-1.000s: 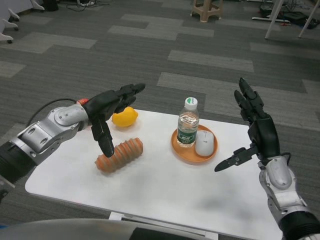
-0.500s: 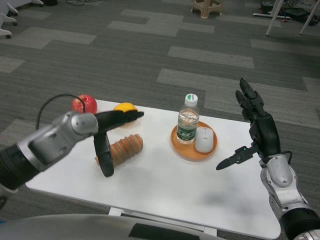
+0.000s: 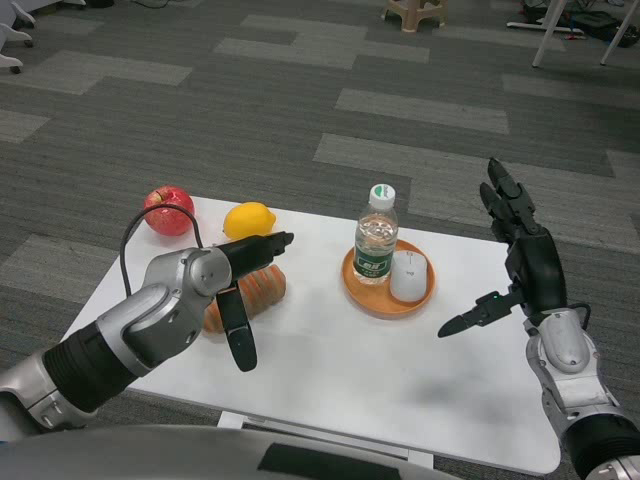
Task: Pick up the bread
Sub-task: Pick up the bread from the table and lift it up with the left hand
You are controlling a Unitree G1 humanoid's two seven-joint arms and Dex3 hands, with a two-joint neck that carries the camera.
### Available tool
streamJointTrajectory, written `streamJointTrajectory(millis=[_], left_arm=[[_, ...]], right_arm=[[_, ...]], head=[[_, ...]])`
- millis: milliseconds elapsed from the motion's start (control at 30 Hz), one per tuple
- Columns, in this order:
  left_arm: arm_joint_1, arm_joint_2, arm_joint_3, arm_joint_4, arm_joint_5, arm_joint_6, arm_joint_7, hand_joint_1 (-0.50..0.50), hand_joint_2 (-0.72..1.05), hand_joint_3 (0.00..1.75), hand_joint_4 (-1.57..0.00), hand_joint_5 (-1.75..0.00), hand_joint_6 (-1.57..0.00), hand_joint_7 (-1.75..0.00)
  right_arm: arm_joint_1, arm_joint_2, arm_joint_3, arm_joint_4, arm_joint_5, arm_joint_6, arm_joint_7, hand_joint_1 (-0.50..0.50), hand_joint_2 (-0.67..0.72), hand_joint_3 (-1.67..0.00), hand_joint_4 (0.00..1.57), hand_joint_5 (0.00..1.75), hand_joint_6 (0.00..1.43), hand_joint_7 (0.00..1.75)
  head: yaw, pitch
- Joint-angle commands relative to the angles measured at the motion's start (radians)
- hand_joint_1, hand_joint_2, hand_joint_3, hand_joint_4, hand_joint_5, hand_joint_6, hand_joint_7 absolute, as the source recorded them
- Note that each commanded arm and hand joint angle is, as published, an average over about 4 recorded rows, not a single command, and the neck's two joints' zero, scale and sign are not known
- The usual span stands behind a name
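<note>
Your bread [image 3: 258, 290] still lies on the bench [image 3: 400, 380], left of the orange plate [image 3: 362, 298] and not yet lifted. Your left hand [image 3: 240, 285] is spread over it, fingers apart, gripping nothing. Your right hand [image 3: 515, 265] waits unclenched, right of the plate. Closing and lifting remain.

Office: grey carpet tiles [image 3: 420, 110]

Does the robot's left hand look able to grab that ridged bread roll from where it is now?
Probably yes. The left hand is open right over the bread, fingers reaching past it and thumb hanging in front. Nothing lies between them; the lemon sits apart behind.
</note>
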Motion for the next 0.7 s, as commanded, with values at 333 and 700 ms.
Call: streamJointTrajectory(millis=[333,700], left_arm=[[0.053,-0.046,0.072,0.07,0.09,0.013,-0.008,0.5,-0.55,0.09,0.0,0.0,0.0,0.0],[0.071,-0.063,0.094,0.154,0.104,0.015,-0.008,0.5,-0.55,0.04,0.0,0.0,0.0,0.0]], right_arm=[[-0.018,0.007,-0.016,0.012,0.009,0.001,0.0,-0.08,0.15,0.0,0.0,0.0,0.0,0.0],[-0.018,0.013,-0.019,0.022,0.009,0.001,0.001,-0.08,0.15,0.0,0.0,0.0,0.0,0.0]], head=[[0.021,0.018],[0.033,0.019]])
